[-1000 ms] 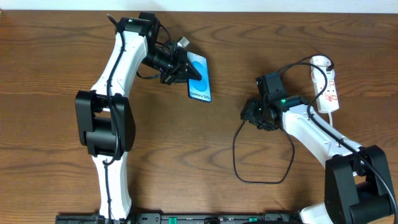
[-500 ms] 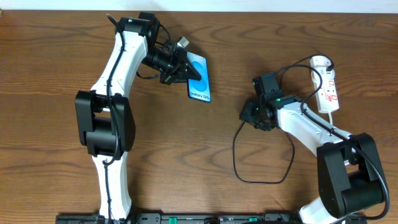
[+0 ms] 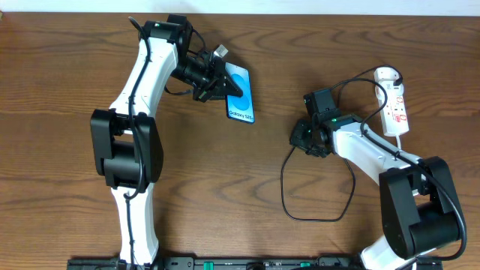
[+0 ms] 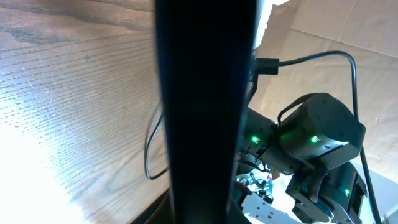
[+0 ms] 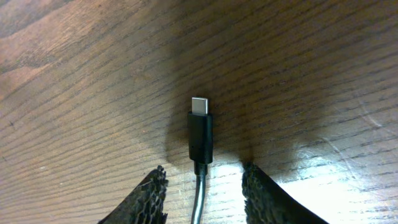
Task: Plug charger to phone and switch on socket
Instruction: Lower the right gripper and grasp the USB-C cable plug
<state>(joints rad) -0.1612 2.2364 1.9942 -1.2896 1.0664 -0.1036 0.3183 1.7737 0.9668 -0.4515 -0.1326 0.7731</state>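
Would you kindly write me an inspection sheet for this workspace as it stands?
Surface: wooden table, brown grain.
Job's things: phone screen-up; charger plug lying flat; socket at far right.
Clutter: nothing seen.
Grippers: left gripper shut on phone's edge; right gripper open, fingers either side of charger plug, not touching.
Cables: black charger cable loops over table toward socket.
Surroundings: pale band past far edge.

charger plug lying between the right fingers, gaps either side, bare table ahead
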